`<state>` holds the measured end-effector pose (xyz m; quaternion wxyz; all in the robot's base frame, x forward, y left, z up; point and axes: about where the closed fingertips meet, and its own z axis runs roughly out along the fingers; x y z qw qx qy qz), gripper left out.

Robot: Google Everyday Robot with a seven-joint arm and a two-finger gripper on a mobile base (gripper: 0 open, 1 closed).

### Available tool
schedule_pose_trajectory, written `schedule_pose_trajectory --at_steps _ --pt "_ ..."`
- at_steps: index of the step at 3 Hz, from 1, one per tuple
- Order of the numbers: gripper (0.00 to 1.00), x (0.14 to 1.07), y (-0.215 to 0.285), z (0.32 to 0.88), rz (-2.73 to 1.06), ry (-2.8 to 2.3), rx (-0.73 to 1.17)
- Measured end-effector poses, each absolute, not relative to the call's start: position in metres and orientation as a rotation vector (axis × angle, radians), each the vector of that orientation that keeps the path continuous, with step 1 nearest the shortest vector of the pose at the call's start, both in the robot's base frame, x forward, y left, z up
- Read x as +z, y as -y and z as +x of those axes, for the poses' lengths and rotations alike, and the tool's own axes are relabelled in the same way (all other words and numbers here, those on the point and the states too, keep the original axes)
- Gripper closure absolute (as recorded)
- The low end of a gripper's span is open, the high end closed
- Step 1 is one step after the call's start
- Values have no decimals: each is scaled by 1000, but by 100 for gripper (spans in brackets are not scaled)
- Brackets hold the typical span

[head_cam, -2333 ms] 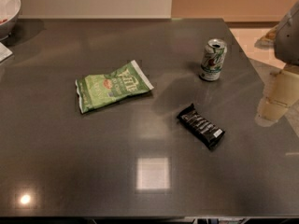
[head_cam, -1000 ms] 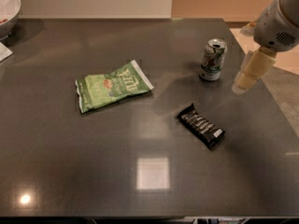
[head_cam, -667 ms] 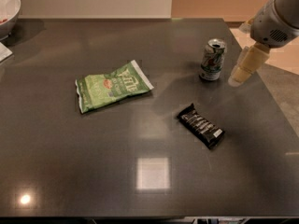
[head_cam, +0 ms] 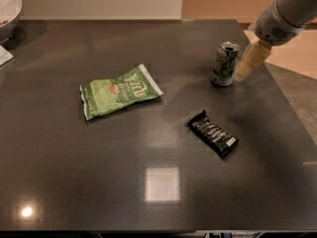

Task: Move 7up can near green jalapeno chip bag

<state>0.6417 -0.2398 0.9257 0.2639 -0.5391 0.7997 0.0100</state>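
Observation:
The 7up can (head_cam: pixel 225 63) stands upright on the dark table at the far right. The green jalapeno chip bag (head_cam: pixel 119 91) lies flat left of the table's middle, well apart from the can. My gripper (head_cam: pixel 247 63) reaches in from the upper right; its pale fingers sit just right of the can, very close to it or touching it. Only one pale finger shape shows.
A black wrapped snack bar (head_cam: pixel 213 133) lies between the can and the front edge, right of centre. A white bowl (head_cam: pixel 7 9) stands at the far left corner, with a white paper edge (head_cam: pixel 4 56) below it. The table's right edge (head_cam: pixel 290 108) runs just past the gripper.
My gripper has moved left and further back, from beyond the table's right edge to right beside the can. The can, bag and bar have not moved.

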Motion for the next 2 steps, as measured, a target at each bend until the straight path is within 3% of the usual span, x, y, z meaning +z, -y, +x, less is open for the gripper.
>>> schedule_pose_trajectory --at_steps 2 --pt "0 910 237 678 -1392 -2208 94"
